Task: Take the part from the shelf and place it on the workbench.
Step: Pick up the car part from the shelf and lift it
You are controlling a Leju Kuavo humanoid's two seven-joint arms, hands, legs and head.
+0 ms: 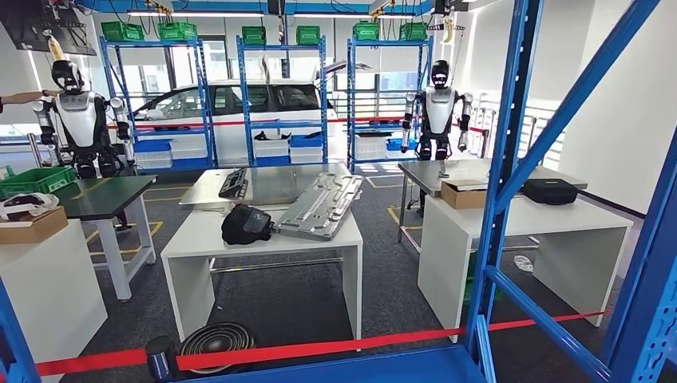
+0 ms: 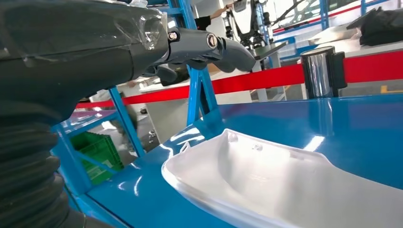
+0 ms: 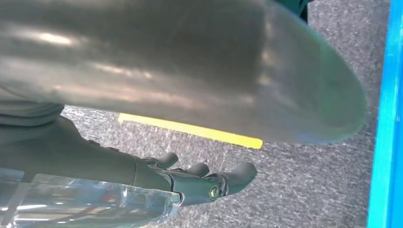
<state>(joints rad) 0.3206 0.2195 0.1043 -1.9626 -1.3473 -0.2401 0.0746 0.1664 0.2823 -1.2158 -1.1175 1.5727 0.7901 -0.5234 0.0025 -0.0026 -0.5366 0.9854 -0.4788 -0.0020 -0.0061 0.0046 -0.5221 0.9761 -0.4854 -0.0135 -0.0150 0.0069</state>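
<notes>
While the left hand point(image 2: 199, 50) hangs above the blue shelf point(image 2: 304, 118) with its fingers point(image 2: 233, 52) loosely apart and empty, the pale, shiny part point(image 2: 285, 185) lies flat on that shelf below them, untouched. Over grey carpet point(image 3: 309, 185) crossed by a yellow floor line point(image 3: 190, 129), the right hand point(image 3: 199, 183) holds nothing, its fingers slightly spread. Beyond a red barrier tape point(image 1: 319, 349) stands a white workbench point(image 1: 231, 239) carrying a metal panel point(image 1: 323, 206), with blue racks point(image 1: 279, 96) and a white car point(image 1: 239, 100) behind.

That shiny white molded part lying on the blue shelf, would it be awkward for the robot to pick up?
Probably. The white molded part looks glossy, so likely slippery. It seems a thin, shallow shell, likely light, perhaps slightly flexible. Its raised rim may offer the left robot hand a hold.
</notes>
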